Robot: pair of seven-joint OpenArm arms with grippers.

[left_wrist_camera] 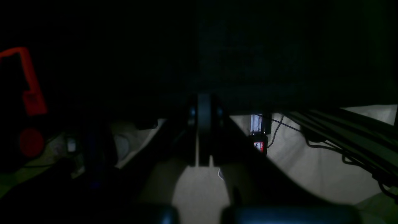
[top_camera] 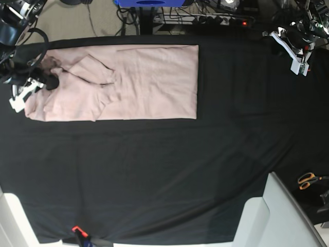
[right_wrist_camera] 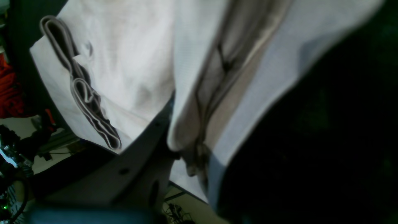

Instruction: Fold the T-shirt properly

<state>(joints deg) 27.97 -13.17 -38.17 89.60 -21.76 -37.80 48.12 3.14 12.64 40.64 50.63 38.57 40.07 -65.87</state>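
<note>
Left wrist: pretty dark here, left gripper (left_wrist_camera: pixel 203 137) is pressed together on nothing, parked off the cloth, guessing it's just waiting.
Right wrist: right gripper (right_wrist_camera: pixel 174 149) is pinching a bunched fold of the shirt (right_wrist_camera: pixel 124 62), probably to pull it over.
Base: shirt (top_camera: pixel 149 82) lies flat, far left on the table (top_camera: pixel 164 170); right gripper (top_camera: pixel 43 81) at its left end, left gripper (top_camera: pixel 298 43) far right.
</note>
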